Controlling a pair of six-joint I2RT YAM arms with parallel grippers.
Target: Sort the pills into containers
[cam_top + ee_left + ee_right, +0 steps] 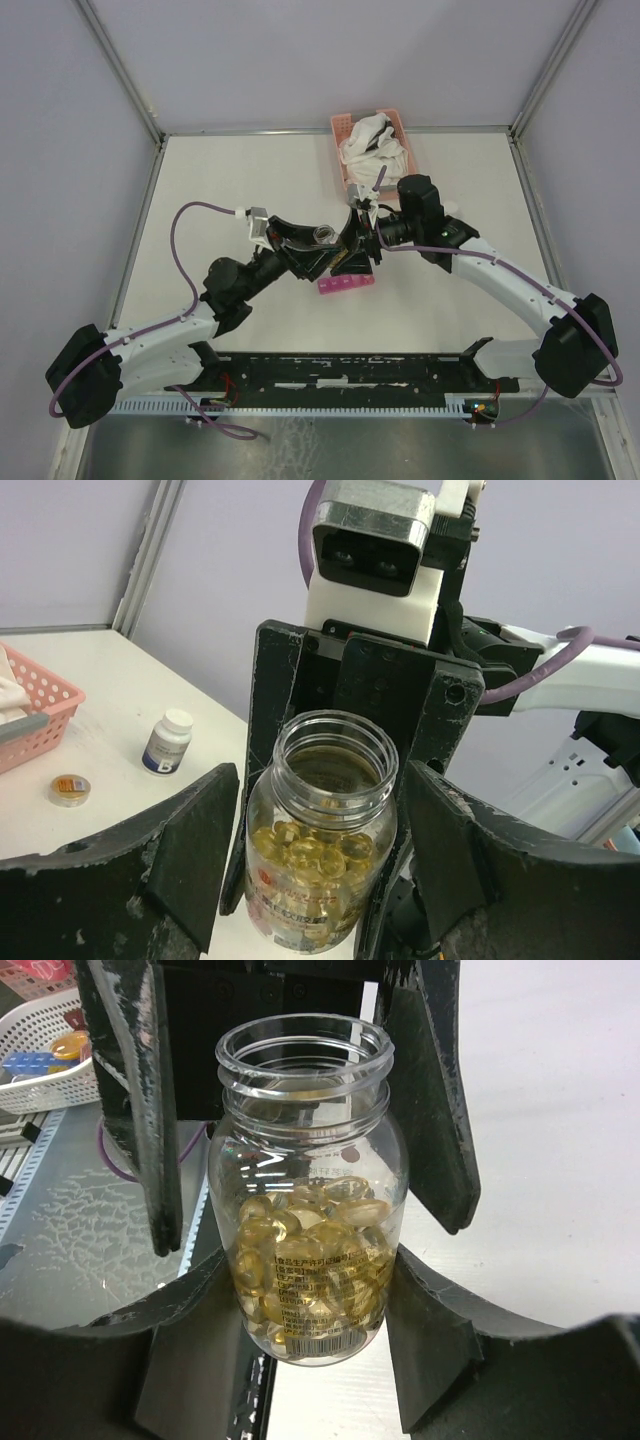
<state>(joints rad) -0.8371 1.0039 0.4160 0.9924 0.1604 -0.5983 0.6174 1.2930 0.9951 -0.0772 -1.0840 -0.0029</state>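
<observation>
A clear round jar (320,880) with an open mouth holds the pills (315,850), an amber heap of soft capsules. It hangs above the table between both arms. My right gripper (305,1310) is shut on the jar's lower body, both pads against the glass. My left gripper (320,810) straddles the same jar from the other side, open, with a gap showing at each finger (190,850). From above, the jar (322,236) sits just behind the containers (346,288), a short magenta strip box on the table.
A pink lattice basket (345,150) with white cloth stands at the back of the table. A white-capped dark bottle (167,742) and a small round lid (68,790) lie near the basket. A white basket (50,1050) sits off the table's near side.
</observation>
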